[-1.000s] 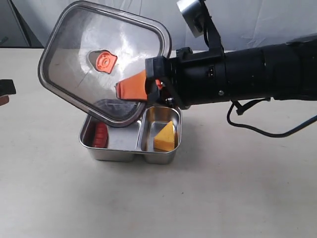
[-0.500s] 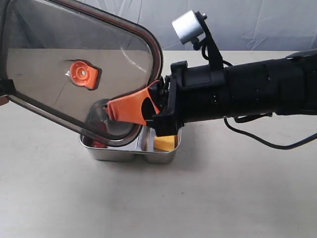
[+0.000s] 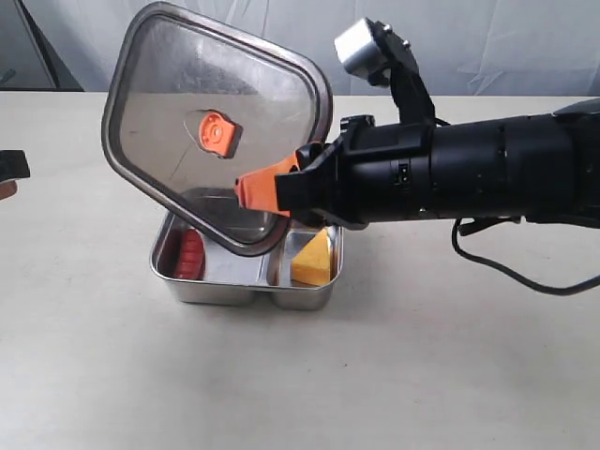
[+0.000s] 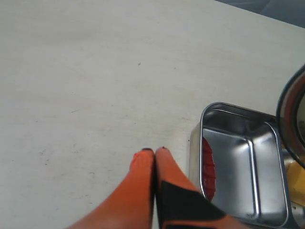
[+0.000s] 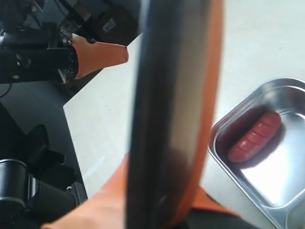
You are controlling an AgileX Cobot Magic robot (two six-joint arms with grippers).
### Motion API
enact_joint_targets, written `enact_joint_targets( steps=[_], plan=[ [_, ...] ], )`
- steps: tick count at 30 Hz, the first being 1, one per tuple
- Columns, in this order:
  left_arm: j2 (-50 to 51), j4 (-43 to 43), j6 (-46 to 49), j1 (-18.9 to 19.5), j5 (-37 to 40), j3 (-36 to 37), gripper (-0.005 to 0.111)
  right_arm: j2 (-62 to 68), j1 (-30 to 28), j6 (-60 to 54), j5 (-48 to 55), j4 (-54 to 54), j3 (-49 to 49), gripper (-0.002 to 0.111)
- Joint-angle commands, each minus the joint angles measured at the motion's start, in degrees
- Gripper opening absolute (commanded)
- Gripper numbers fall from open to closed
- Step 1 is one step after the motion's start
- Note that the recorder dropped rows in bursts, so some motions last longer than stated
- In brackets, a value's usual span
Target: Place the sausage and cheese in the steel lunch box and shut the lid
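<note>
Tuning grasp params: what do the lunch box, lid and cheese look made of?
Steel lunch box: polished metal, likely stainless; mirror-like reflections on its walls.
Lid: smoky see-through panel, probably plastic, with a shinier rim and an orange centre tab.
Cheese: matte yellow-orange wedge, plastic or foam; can't tell which.

My left gripper (image 4: 154,150) hangs pressed shut over the table (image 4: 86,86). Just beside it sits the steel lunch box (image 4: 238,114), the sausage (image 4: 208,162) against its near wall.

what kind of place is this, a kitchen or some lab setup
Most likely a robot lab bench, not a kitchen: a bare pale table against a plain white backdrop, only a steel lunch box with toy food on it, and the other robot arm visible beside the table.
</note>
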Motion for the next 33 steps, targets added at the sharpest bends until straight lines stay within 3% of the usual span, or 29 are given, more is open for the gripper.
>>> enact_joint_targets(
  steps=[1,8,10,12,13,14,16,18,19,22,27,33],
  plan=[
    [0.1,0.0,0.2,0.2,-0.2,-0.2,0.0,-3.7,4.4,1.1,-10.3,0.7,1.4,-0.001],
    [0.1,0.0,0.2,0.2,-0.2,-0.2,0.0,-9.3,13.4,2.3,-32.4,-0.3,2.6,-0.001],
    [0.1,0.0,0.2,0.2,-0.2,-0.2,0.0,-10.7,15.5,10.9,-36.8,-10.0,2.6,-0.001],
    [0.1,0.0,0.2,0.2,-0.2,-0.2,0.0,-12.2,16.2,32.9,-42.2,-30.9,3.0,-0.001],
    [0.1,0.0,0.2,0.2,-0.2,-0.2,0.0,-13.1,16.1,53.7,-44.9,-50.6,3.5,-0.001],
    [0.1,0.0,0.2,0.2,-0.2,-0.2,0.0,-13.2,15.8,65.7,-45.8,-62.7,3.7,-0.001],
    [0.1,0.3,0.2,0.2,-0.2,-0.2,0.0,-13.3,14.7,111.9,-51.1,-107.1,3.7,-0.001],
    [0.1,0.4,0.2,0.2,-0.2,-0.2,0.0,-12.1,12.6,139.1,-57.7,-138.8,3.2,-0.001],
    [0.1,0.6,0.2,0.2,-0.2,-0.2,0.0,-11.6,11.7,144.8,-58.7,-144.2,3.2,-0.001],
    [0.1,1.1,0.2,0.2,-0.3,-0.2,0.0,-9.3,7.2,149.5,-60.3,-151.6,3.4,-0.001],
    [0.1,1.1,0.2,0.2,-0.3,-0.2,0.0,-1.7,-5.1,167.0,-85.0,-170.1,1.2,-0.001],
    [0.1,1.4,0.2,0.2,-0.3,-0.2,0.0,10.9,-17.2,178.9,-110.1,-185.1,-6.7,-0.001]
  ],
)
